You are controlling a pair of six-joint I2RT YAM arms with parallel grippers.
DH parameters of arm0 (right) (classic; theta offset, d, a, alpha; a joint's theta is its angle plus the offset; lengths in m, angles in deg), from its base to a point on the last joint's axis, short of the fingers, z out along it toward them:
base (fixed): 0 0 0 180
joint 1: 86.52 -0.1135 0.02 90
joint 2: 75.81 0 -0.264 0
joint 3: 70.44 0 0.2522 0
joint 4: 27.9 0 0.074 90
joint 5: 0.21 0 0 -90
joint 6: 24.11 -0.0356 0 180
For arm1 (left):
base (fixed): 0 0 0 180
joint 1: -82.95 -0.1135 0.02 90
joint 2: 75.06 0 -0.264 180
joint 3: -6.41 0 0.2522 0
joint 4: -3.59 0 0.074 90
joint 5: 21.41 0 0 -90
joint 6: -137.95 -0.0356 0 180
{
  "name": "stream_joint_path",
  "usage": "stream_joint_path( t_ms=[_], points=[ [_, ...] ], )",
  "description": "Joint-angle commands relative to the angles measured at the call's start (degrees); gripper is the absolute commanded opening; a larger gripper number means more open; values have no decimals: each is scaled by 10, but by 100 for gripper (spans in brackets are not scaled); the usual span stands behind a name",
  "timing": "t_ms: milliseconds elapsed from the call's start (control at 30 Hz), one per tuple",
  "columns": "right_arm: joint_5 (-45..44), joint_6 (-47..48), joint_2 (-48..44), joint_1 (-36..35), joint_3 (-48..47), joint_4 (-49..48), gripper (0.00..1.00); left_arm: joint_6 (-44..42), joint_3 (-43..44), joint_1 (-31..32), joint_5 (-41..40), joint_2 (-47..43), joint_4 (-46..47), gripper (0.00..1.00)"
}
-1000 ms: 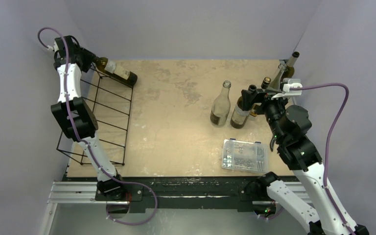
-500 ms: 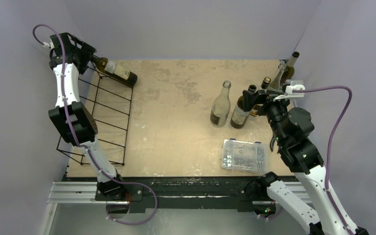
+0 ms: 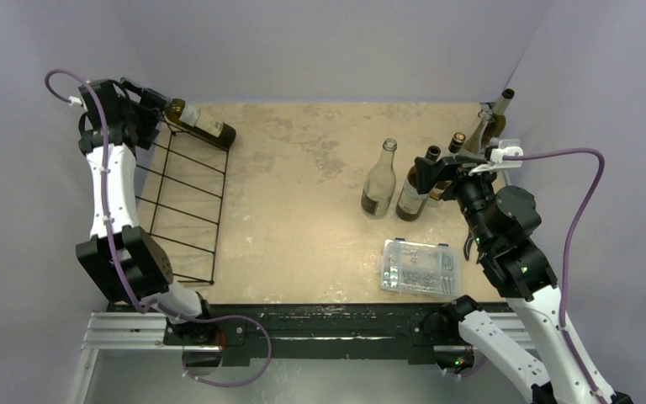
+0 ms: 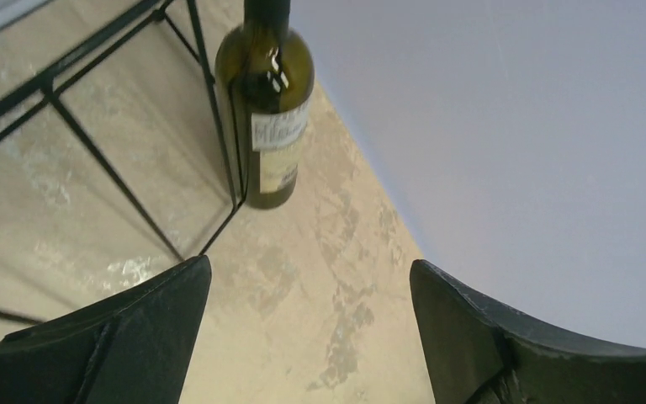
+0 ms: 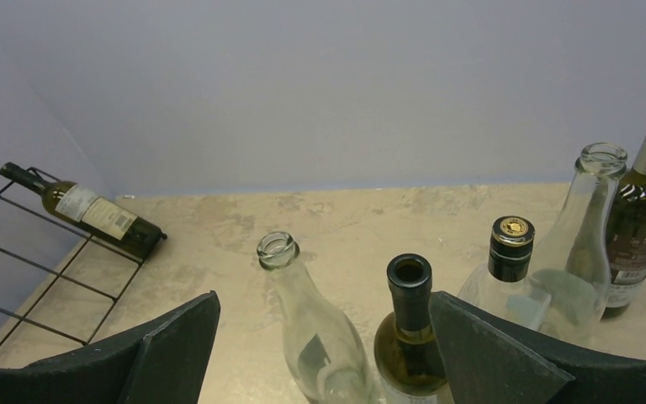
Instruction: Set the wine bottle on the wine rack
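Top view: wine bottle (image 3: 203,124) lies on its side across the far end of the wine rack (image 3: 187,220), in the far-left corner of the table (image 3: 303,227), neck pointing left at the wall. Left gripper (image 3: 150,99) sits just off that neck. Right gripper (image 3: 434,175) hovers at the cluster of standing bottles far right, with the plastic box (image 3: 419,268) on its near side.

Left wrist: fingers spread wide, nothing between them, bottle ahead and apart from both. The bottle lies along the rack's outermost wires, base at the rack's corner, low by the tabletop. Risks as I read them:
- the seat looks marginal; a nudge could roll it off the far edge
- the gripper is near the neck, so a sideways swing on the way out clips it and levers the bottle out of the wires

Right wrist: fingers spread, holding nothing. Clear bottle (image 5: 307,337) and dark bottle (image 5: 410,328) stand just beside each other, both inside the line of the open jaws, with a capped bottle (image 5: 509,252) close behind to the right. Risks if this arm goes for one:
- closing catches two necks, or one finger shoves the neighbour over
- tall, narrow glass, tightly packed, so one tip likely takes others down
- smooth glass held at the neck could slip or swing on the carry
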Motion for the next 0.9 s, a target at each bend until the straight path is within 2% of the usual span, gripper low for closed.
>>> stream_joint_path(
  t_ms=[0,167,400,533,733,867],
  points=[
    [18,-7,4,-2,-9,-11,99,20,-108,16,34,-101,77,88],
    [25,-12,-2,-2,2,-18,99,6,-227,70,59,-194,150,89],
    [26,-12,9,-2,-3,-17,99,-55,-333,242,37,-285,248,91],
    [35,-18,4,-2,4,-24,99,-130,-397,342,4,-323,372,91],
    [34,-22,10,-2,4,-26,99,-252,-447,478,-14,-331,491,89],
    [29,-22,9,-2,4,-23,99,-305,-477,564,-9,-295,585,87]
  ],
)
